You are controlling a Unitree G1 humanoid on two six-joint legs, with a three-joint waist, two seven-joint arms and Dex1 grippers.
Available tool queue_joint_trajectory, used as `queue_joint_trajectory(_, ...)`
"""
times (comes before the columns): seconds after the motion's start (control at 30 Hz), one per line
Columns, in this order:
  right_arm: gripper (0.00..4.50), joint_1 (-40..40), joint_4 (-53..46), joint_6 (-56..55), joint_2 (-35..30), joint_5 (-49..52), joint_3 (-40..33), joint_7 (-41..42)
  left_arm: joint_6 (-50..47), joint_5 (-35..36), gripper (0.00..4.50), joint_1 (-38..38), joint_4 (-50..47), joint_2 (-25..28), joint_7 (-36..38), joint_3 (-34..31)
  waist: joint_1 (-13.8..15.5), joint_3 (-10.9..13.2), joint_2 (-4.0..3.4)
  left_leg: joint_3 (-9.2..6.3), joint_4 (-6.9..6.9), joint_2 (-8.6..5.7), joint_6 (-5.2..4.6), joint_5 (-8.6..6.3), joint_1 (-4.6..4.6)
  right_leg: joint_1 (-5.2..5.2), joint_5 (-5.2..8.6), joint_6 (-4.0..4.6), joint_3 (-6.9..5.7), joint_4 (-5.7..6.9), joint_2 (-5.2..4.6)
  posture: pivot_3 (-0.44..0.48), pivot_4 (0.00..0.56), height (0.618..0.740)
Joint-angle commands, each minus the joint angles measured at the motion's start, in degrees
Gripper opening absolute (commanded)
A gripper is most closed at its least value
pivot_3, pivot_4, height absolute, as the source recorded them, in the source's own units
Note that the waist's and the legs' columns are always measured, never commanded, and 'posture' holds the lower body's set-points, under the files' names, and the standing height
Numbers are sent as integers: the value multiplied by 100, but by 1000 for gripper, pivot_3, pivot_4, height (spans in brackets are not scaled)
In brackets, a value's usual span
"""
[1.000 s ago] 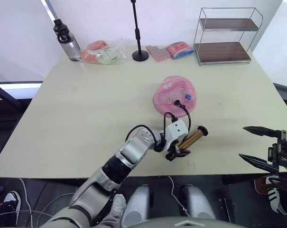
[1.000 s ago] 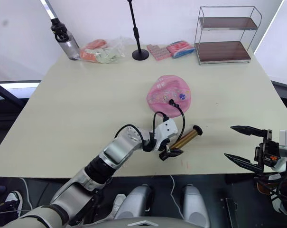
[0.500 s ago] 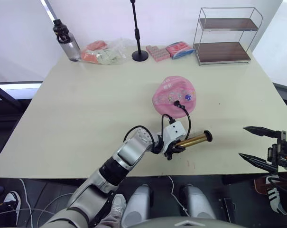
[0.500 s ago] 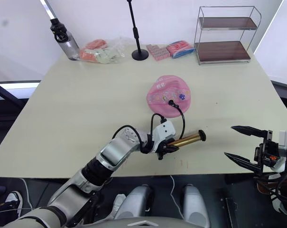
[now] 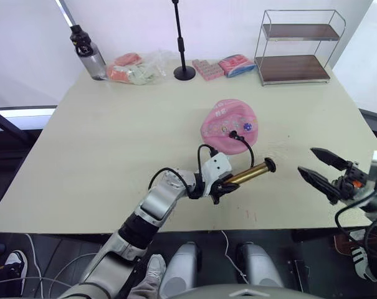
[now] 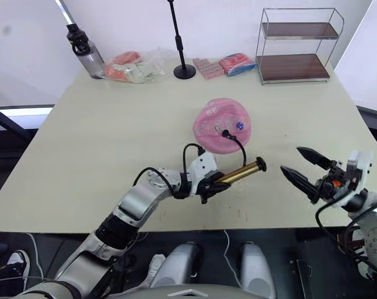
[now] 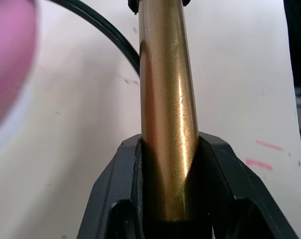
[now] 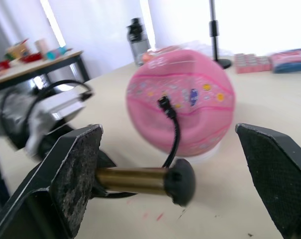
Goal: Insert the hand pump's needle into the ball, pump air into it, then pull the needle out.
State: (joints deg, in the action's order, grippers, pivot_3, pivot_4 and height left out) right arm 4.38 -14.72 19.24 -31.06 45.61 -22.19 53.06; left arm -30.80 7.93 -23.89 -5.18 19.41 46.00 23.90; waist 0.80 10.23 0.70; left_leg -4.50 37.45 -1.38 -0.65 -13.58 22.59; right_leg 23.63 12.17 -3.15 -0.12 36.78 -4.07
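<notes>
The pink ball lies at the table's middle, right of centre. The needle's black fitting sits on the ball's valve, and the pin itself is hidden. A thin black hose curves from the fitting down to the hand pump. The pump's bronze barrel lies nearly level in front of the ball, its black end cap pointing right. My left gripper is shut on the barrel's near end, and its fingers clamp both sides. Just right of the end cap, my right gripper stands open, apart from the pump.
At the back of the table stand a dark-capped bottle, a black stand pole and a wire shelf. Bagged items and pink packets lie between them.
My left gripper has shut on the pump's barrel and raised it a little. The right gripper has come in from the table's right edge towards the pump's end cap.
</notes>
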Motion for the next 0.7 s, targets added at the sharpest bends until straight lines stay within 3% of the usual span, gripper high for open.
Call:
queue_joint_trajectory(0.03, 4500, -140, -389, 503, 132, 365, -17, -768, 697, 247, 1074, 159, -282, -163, 30, -330, 0, 0, -1, 0, 0, 0, 0, 0, 0, 0, 0, 1, 0, 0, 0, 0, 150, 740)
queue_joint_trajectory(0.4, 4500, -1043, -681, 2127, 867, 3021, 14, -3243, 1683, 715, 1074, 583, -171, -787, 11, -749, -21, 0, -1, 17, 0, 0, -1, 0, 2, 1, -13, 21, -3, 0, 5, 0, 150, 740)
queue_joint_trajectory(0.7, 4500, -1450, -615, 2287, 1184, 3683, 279, -3954, 1839, 719, 1074, 622, -108, -839, 99, -721, -35, -1, -2, 17, 0, -7, -2, 0, 6, 1, -13, 20, -6, 0, 7, 0, 150, 740)
